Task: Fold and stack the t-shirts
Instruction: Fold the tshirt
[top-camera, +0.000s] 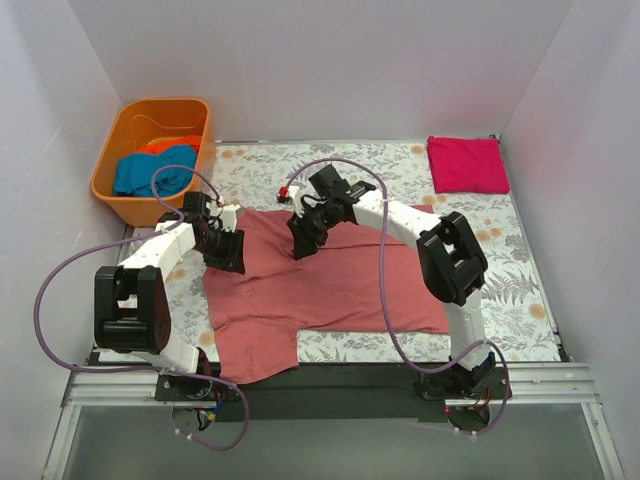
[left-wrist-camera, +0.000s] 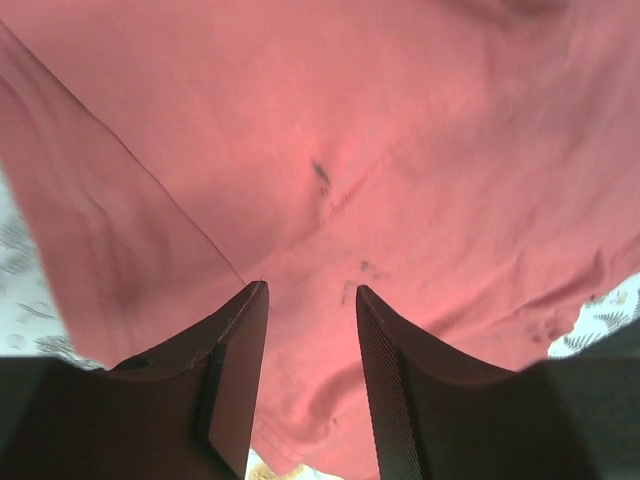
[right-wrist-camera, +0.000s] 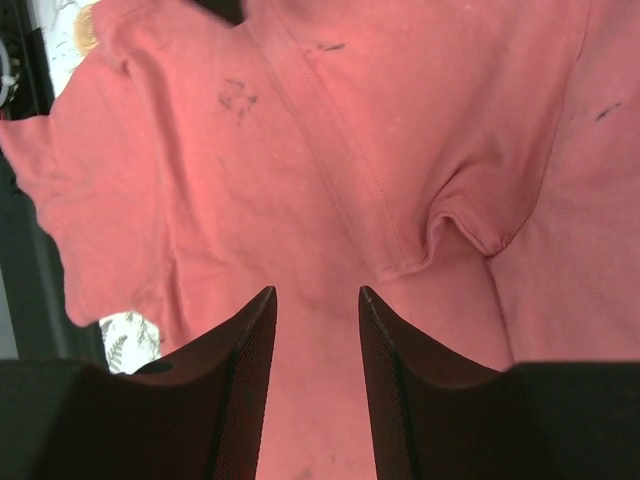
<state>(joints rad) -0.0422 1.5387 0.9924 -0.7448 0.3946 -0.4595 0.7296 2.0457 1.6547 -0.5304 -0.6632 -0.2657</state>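
The large brick-red t-shirt (top-camera: 320, 285) lies spread on the floral table, one sleeve hanging toward the near edge. My left gripper (top-camera: 228, 252) is open just above its left edge; in the left wrist view (left-wrist-camera: 310, 290) red cloth (left-wrist-camera: 380, 150) fills the space between the fingers. My right gripper (top-camera: 303, 243) is open over the shirt's upper middle; the right wrist view (right-wrist-camera: 317, 292) shows a seam and a small fold of cloth (right-wrist-camera: 460, 230) ahead. A folded magenta-pink t-shirt (top-camera: 467, 164) lies at the far right. Teal-blue (top-camera: 153, 170) and orange (top-camera: 172, 144) shirts sit in the tub.
An orange plastic tub (top-camera: 116, 190) stands at the far left, off the table's corner. White walls enclose the floral tabletop (top-camera: 520, 280) on three sides. The black near edge (top-camera: 330, 375) runs along the front, between the arm bases.
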